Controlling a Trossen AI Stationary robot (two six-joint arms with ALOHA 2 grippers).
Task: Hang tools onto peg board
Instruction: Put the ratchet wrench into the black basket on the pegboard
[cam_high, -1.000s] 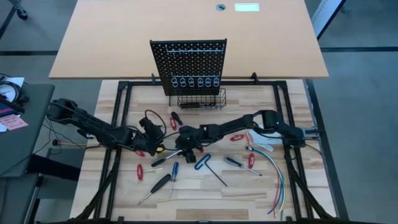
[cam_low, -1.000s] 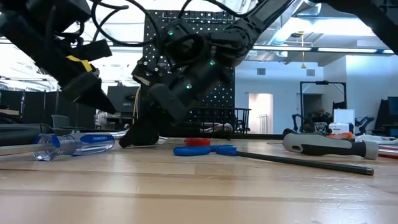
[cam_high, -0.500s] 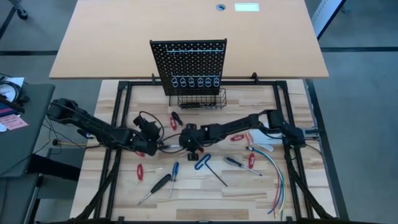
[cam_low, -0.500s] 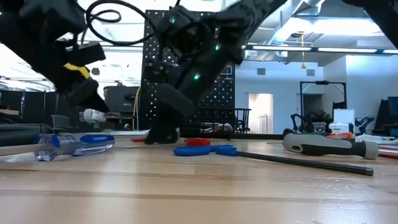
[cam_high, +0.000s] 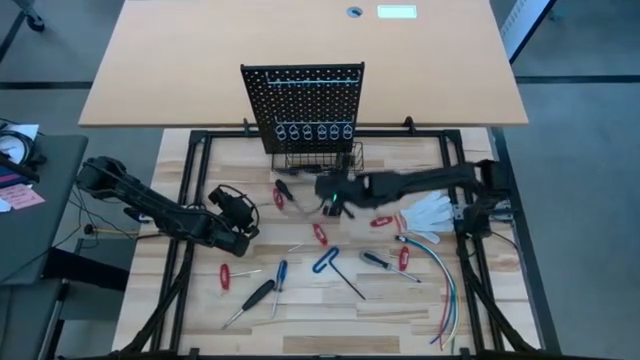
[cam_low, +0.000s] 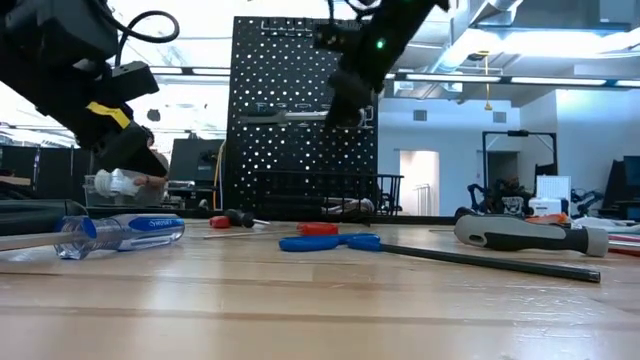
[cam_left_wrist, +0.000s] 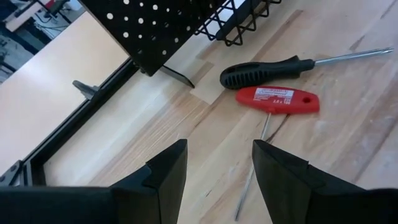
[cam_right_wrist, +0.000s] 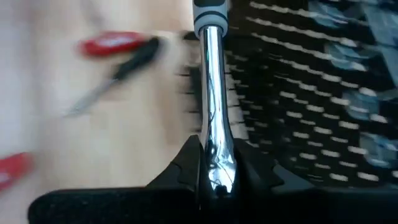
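Right claw (cam_high: 327, 190) has lifted a screwdriver (cam_right_wrist: 212, 124) toward the peg board (cam_high: 303, 105).

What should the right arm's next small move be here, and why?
Probably keep carrying the chrome-shafted tool toward the peg board and line it up over a ring holder. The right end effector is shut on the shaft, lifted off the table just in front of the wire basket, and the tool is not yet hung. The left end effector waits open.

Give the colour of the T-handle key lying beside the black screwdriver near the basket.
Red handle, bare metal shaft; the left wrist view shows it best.
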